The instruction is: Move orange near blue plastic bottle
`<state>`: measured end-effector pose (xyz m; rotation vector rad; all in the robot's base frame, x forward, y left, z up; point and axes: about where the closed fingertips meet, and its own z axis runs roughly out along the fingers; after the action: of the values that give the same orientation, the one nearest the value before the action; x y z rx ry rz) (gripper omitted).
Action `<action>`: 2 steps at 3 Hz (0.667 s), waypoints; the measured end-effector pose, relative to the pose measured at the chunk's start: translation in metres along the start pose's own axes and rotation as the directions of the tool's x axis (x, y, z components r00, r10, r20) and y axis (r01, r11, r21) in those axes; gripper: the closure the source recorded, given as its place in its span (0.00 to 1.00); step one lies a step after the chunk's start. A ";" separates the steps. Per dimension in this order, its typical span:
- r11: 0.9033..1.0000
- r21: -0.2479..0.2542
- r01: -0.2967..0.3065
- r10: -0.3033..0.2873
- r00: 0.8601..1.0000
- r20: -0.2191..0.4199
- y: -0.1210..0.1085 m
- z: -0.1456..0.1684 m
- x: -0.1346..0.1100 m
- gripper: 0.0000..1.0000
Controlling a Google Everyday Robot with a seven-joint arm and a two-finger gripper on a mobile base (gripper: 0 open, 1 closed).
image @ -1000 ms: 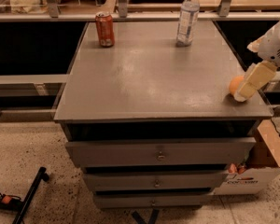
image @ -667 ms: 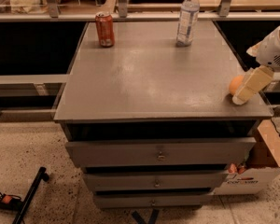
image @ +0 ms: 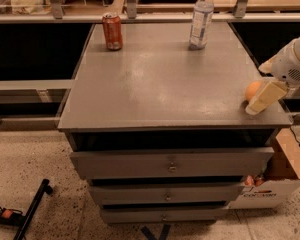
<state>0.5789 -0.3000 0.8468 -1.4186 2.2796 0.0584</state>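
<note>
The orange [image: 251,90] is a small round yellow-orange fruit near the right front corner of the grey cabinet top [image: 170,79]. My gripper [image: 260,98] reaches in from the right and sits right at the orange, with one pale finger [image: 264,97] in front of it hiding its right part. The blue plastic bottle [image: 201,18] stands upright at the back of the top, right of centre, far from the orange.
A red-orange soda can [image: 112,31] stands at the back left. The cabinet has drawers [image: 170,166] below. A cardboard box [image: 275,179] sits on the floor at the right. A rail [image: 140,18] runs behind the top.
The gripper and orange have stayed near the right front corner; the gripper has shifted slightly downward.
</note>
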 end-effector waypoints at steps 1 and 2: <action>1.000 -0.002 0.003 -0.003 1.000 -0.023 0.002 0.008 0.006 0.41; 1.000 0.006 0.021 -0.021 0.999 -0.048 0.005 0.012 0.008 0.64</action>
<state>0.5760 -0.3011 0.8323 -1.4555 2.3011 0.0107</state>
